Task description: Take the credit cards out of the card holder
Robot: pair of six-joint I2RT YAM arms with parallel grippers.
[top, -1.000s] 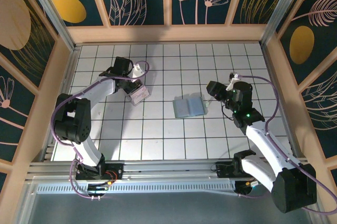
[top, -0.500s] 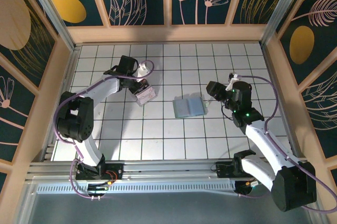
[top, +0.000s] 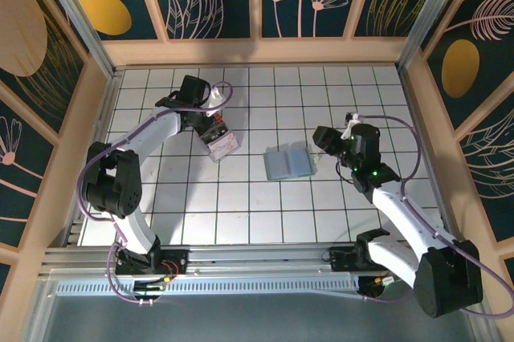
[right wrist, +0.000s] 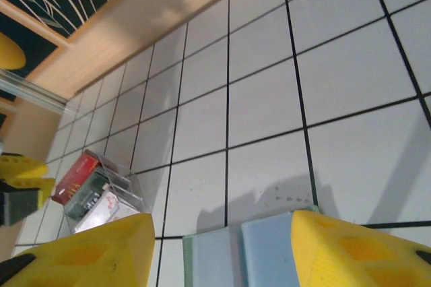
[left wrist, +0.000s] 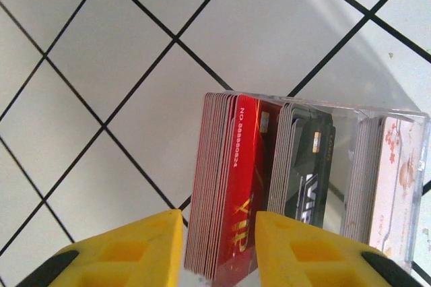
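Left gripper (top: 213, 127) is hovering at the far-left part of the tiled table (top: 241, 197), right over a clear box (top: 221, 146). In the left wrist view its yellow fingers (left wrist: 121, 250) are sitting parted and released, with the near end of the red stack showing in the gap between them. I can't tell whether either pad is brushing that stack.

The clear box (left wrist: 337, 108) is holding three upright stacks side by side:
- red VIP cards (left wrist: 236, 186)
- black VIP cards (left wrist: 310, 166)
- whitish credit cards (left wrist: 397, 179) with pinkish print, at the end farthest from the red stack

The card holder (top: 287, 162) is lying open and flat just right of the table's centre, well apart from the box. Both of its panels are facing up. No card detail is readable on it from the top view.

Right gripper (top: 319, 152) is hanging just beside the holder's right edge. In the right wrist view its fingers (right wrist: 81, 253) are standing wide apart and released. The card holder (right wrist: 236, 253) is showing on the tiles below the gap, with a greenish panel on the left and a bluish panel on the right. The same view is also catching the clear box (right wrist: 101, 189) further off with the left gripper (right wrist: 23, 172) beside it, and the wooden side wall (right wrist: 168, 11) behind.
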